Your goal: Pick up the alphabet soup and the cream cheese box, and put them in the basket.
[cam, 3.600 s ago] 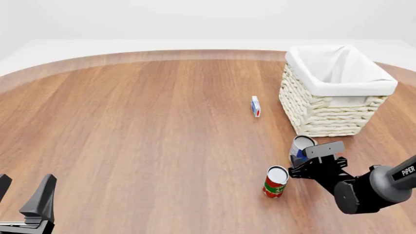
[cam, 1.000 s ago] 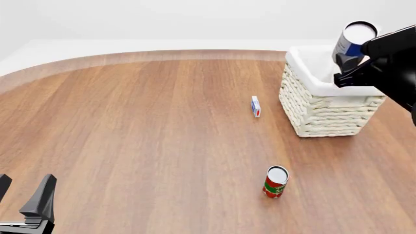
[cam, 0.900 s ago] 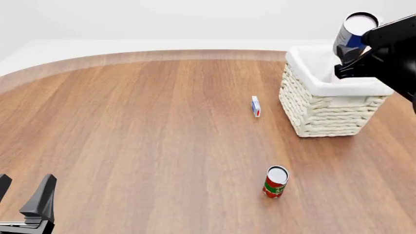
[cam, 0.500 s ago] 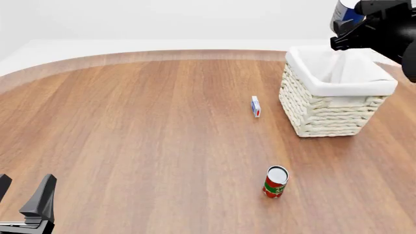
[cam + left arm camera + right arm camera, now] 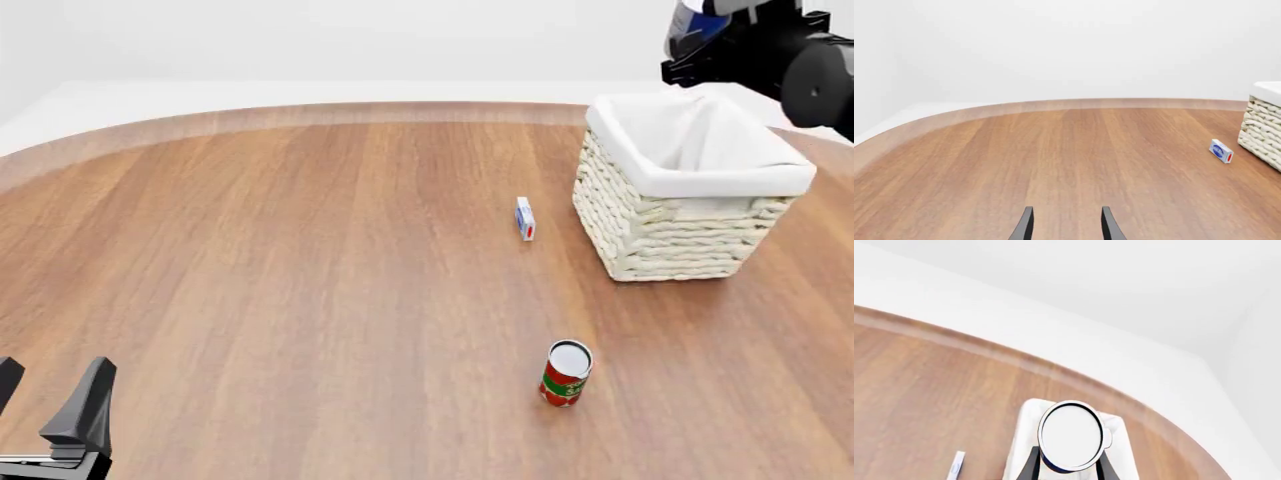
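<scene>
At the upper right of the front view the soup can (image 5: pixel 694 18) is held clamped in the right gripper (image 5: pixel 714 35) above the basket (image 5: pixel 694 185), the cream cheese box (image 5: pixel 525 218) is seen left of the basket, and the left gripper (image 5: pixel 1064 227) is spread, empty.

- Soup (image 5: pixel 697 18): blue-labelled can with a silver top, held in the air above the basket's far rim, mostly cut off by the front view's top edge.
- Box (image 5: pixel 525 218): small, white and blue with a red mark, on the wooden table just left of the basket.
- Basket (image 5: pixel 667 230): woven, cream-white, white cloth lining folded over its rim, upright on the table.
</scene>
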Tool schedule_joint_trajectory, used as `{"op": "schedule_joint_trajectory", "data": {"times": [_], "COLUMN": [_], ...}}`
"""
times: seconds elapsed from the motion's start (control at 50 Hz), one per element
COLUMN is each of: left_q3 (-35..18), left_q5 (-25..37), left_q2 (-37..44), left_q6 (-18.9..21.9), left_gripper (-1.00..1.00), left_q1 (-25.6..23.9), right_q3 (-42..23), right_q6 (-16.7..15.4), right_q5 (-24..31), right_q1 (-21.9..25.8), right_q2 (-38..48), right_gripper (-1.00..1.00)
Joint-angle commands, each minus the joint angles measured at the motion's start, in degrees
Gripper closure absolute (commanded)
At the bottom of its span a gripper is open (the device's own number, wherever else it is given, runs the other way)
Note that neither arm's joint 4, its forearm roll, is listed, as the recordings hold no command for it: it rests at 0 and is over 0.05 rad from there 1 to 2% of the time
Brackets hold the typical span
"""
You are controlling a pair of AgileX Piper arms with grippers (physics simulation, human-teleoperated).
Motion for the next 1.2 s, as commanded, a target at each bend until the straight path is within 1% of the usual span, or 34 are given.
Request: {"op": "schedule_joint_trajectory", "data": {"times": [0.02, 0.18, 0.62, 0.88, 1.2], "left_q3": [0.0, 0.0, 0.0, 0.0, 0.0], "left_q5": [0.0, 0.0, 0.0, 0.0, 0.0], "left_q2": [0.0, 0.0, 0.0, 0.0, 0.0], "left_q6": [0.0, 0.0, 0.0, 0.0, 0.0], "left_gripper": [-1.0, -1.0, -1.0, -1.0, -1.0], "left_q1": [0.0, 0.0, 0.0, 0.0, 0.0], "right_q3": [-3.04, -3.13, -6.05, -8.68, -11.34], "right_q6": [2.67, 3.78, 3.94, 3.18, 1.22], "right_q5": [0.75, 1.45, 5.92, 9.68, 13.55], "right_q1": [-1.48, -2.56, -5.68, -6.6, -6.74], "right_q2": [3.21, 4.06, 6.57, 8.92, 11.54], "right_gripper": [1.0, 1.0, 1.0, 1.0, 1.0]}}
